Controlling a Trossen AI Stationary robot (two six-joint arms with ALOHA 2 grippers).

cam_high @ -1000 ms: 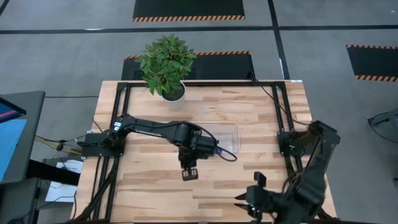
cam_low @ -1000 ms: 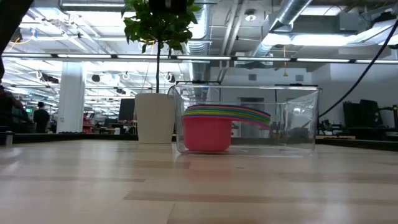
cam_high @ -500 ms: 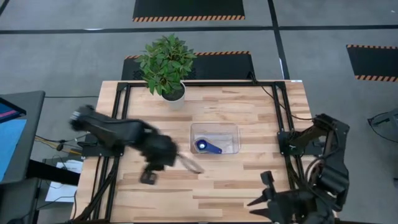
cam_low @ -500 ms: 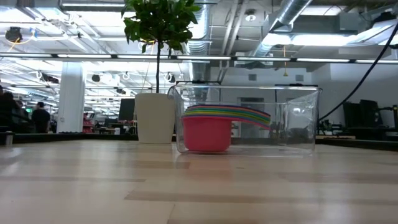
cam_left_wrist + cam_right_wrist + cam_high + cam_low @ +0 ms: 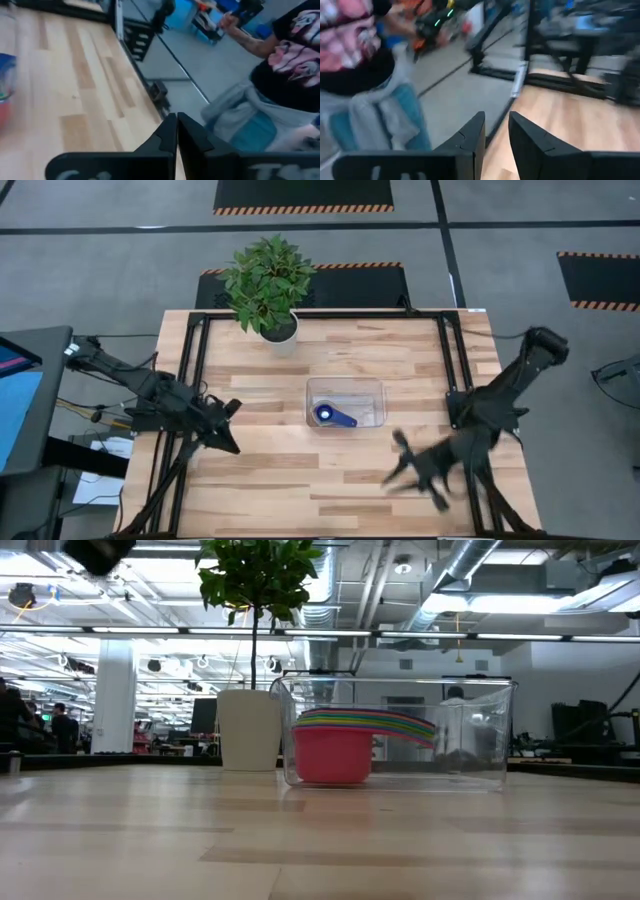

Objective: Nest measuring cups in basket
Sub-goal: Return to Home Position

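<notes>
— Where are the measuring cups (image 5: 333,754)?

— Inside the basket (image 5: 480,735), nested into one stack. A red cup is lowest, resting on the basket's floor. The coloured handles lie layered above it, all pointing the same way. From above, a dark blue cup tops the stack.

— And the basket itself?

— It stands near the middle of the bench (image 5: 400,350). A white pot (image 5: 250,730) with a leafy plant (image 5: 266,280) stands beyond the basket, toward its left.

— What about the left hand (image 5: 177,119)?

— It is well to the left of the basket, over the bench's left part. Its fingers are pressed together and hold nothing.

— The right hand (image 5: 496,117)?

— It is to the right of the basket, on the side away from the pot, and apart from the basket. It shows blurred from above. Its wrist view shows a narrow gap between the fingers, with nothing in it.

— Anyone nearby?

— A person (image 5: 292,65) in a dark printed shirt stands on the floor past the bench's edge.
</notes>
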